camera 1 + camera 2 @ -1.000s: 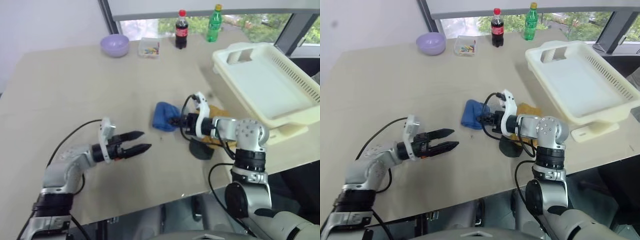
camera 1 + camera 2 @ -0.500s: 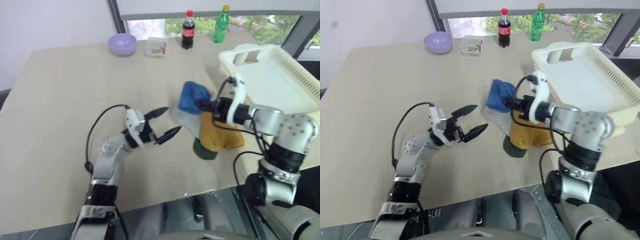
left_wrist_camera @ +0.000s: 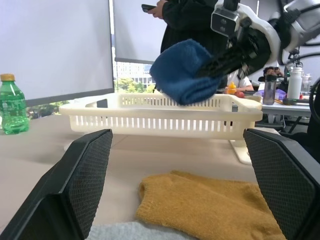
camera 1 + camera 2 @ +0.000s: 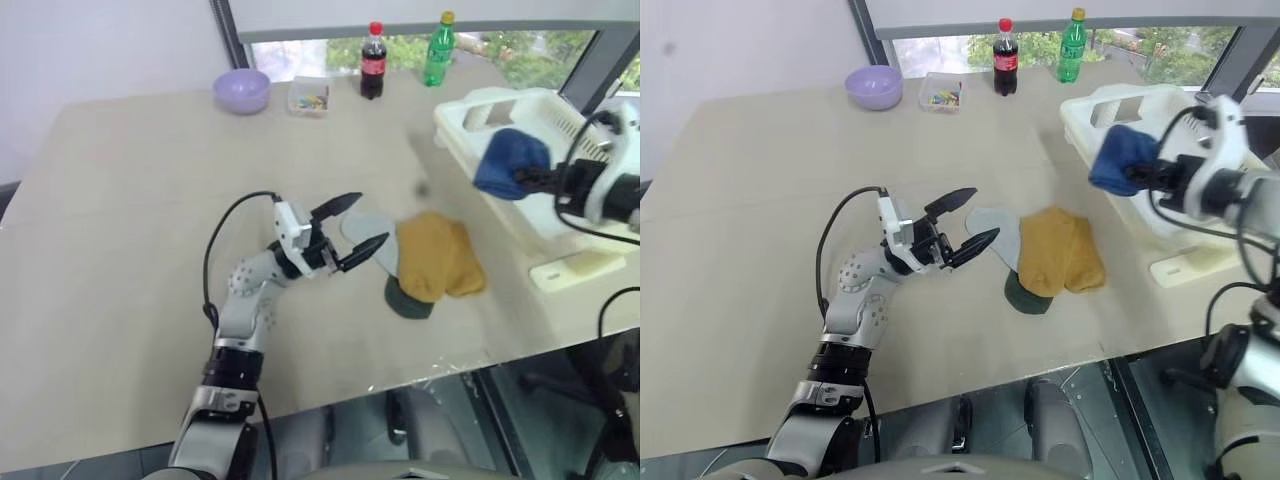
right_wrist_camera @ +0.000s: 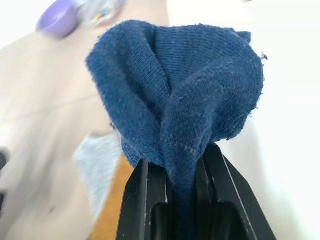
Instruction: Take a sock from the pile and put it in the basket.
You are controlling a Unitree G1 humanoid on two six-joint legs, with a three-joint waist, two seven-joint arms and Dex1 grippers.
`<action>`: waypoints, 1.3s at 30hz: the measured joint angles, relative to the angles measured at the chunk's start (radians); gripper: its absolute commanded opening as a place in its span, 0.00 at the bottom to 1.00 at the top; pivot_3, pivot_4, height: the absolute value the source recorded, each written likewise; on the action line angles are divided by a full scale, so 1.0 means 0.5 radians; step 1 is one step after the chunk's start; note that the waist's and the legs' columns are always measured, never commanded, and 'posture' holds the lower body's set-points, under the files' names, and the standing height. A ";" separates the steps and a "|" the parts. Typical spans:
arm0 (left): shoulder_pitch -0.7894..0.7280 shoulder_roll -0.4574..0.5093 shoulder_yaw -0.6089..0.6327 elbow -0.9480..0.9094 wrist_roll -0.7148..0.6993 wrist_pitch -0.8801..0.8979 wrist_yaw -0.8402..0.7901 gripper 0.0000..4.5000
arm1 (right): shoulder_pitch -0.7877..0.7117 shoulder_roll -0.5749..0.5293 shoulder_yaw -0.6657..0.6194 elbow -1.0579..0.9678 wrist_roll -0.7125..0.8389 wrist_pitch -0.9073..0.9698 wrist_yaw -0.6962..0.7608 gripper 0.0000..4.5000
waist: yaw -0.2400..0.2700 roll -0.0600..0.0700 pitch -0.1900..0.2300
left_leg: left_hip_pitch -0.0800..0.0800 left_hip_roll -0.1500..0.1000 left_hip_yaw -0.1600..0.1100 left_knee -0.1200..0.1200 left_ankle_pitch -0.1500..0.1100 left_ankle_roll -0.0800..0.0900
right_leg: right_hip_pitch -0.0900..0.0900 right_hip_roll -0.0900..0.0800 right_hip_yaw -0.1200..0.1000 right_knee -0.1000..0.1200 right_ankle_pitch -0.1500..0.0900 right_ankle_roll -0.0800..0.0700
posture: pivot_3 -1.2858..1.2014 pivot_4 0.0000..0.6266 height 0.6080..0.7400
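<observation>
Carrying step: right gripper (image 5: 172,197) clamped on the blue sock (image 4: 510,163), bunched beyond its tips, above the basket (image 4: 566,130) near rim. Left gripper (image 4: 352,225) wide open, empty (pile (image 4: 430,262) just past tips). Next, probably: advance inward, release.

Knitted blue sock (image 5: 175,100), slotted plastic basket (image 3: 165,117)

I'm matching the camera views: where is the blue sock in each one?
Left eye: blue sock upper right, at the basket's near end.
Right eye: upper right, same spot.
Left wrist: top centre, above the basket's rim.
Right wrist: centre, pinched between the right gripper's fingers.
Shared landmark: the yellow sock.
</observation>
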 measured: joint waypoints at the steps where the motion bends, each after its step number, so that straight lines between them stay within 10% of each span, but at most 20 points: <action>1: -0.011 -0.004 -0.009 0.032 0.000 -0.001 -0.013 1.00 | 0.000 -0.010 -0.050 0.156 -0.073 -0.073 0.000 0.11 | 0.001 0.000 0.000 | 0.001 0.000 0.000 0.000 -0.001 0.001 | 0.007 0.000 0.000 -0.002 0.000 0.000 | 0.52 0.24 0.94; 10: -0.038 -0.003 -0.020 0.105 0.000 -0.009 -0.056 1.00 | 0.067 -0.014 -0.086 0.528 -0.388 -0.433 0.070 1.00 | -0.001 0.001 0.000 | 0.003 0.002 0.006 0.000 -0.001 0.002 | 0.008 0.003 0.006 -0.001 0.000 0.002 | 0.52 0.24 0.94; 22: 0.037 0.149 0.059 0.107 0.026 0.027 0.075 1.00 | 0.655 -0.542 0.491 -0.125 -0.960 -1.300 0.810 1.00 | -0.010 0.005 -0.002 | 0.004 0.005 0.009 0.010 -0.005 0.007 | 0.009 0.006 0.008 0.000 0.001 0.004 | 0.52 0.24 0.94; 35: 0.984 0.606 0.378 -0.778 -0.075 0.699 0.464 1.00 | 1.813 0.424 0.633 -1.309 -0.817 -2.154 1.208 1.00 | 0.021 0.002 -0.003 | 0.004 0.022 -0.004 0.017 -0.008 0.006 | 0.007 0.014 0.002 -0.002 -0.002 0.000 | 0.52 0.24 0.94; 39: 1.288 0.698 0.479 -0.985 -0.134 0.790 0.458 1.00 | 2.263 0.394 0.652 -1.162 -0.966 -2.480 1.525 1.00 | 0.022 0.005 -0.001 | 0.007 0.011 0.000 0.024 -0.009 0.008 | 0.009 -0.001 0.010 0.000 -0.004 -0.003 | 0.52 0.24 0.94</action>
